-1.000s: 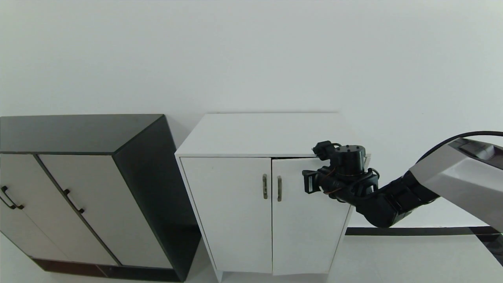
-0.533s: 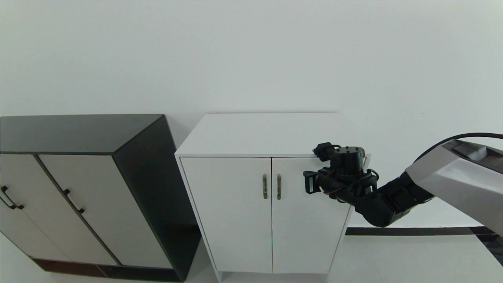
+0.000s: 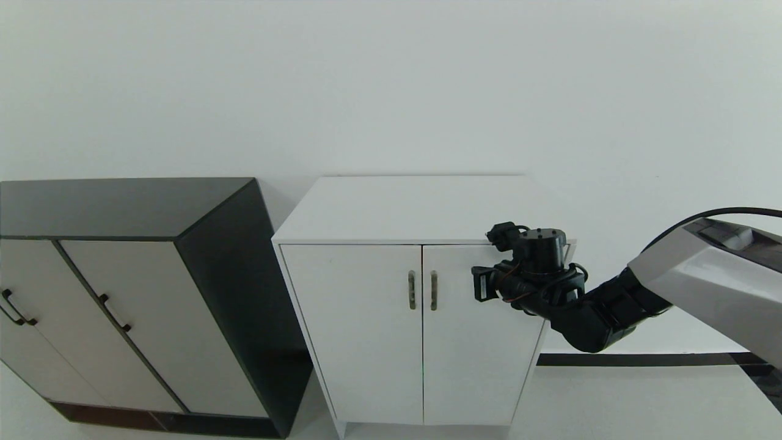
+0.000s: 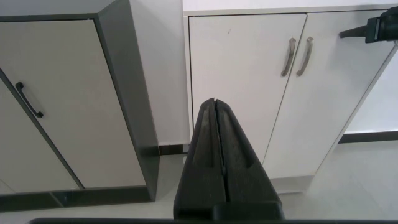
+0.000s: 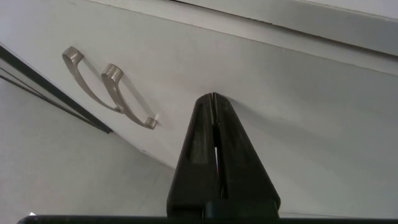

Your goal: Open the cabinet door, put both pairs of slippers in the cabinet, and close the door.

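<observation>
Right door [image 3: 479,342] swung from ajar to flush w/ cabinet [image 3: 403,208], clenched right hand [image 3: 478,285] against it just beside handle [image 3: 434,291]; slippers prob. inside already, so task looks done.

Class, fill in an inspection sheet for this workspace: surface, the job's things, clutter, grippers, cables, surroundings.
Surface: pale floor, both cabinets standing on it.
Job's things: white cabinet, both doors shut.
Clutter: nothing seen.
Grippers: right gripper, fingers shut, close to the right door; left gripper, fingers shut, held back from the cabinets.
Cables: black cable arching above the right arm.
Surroundings: dark cabinet on the left, white wall, black strip at its foot.
</observation>
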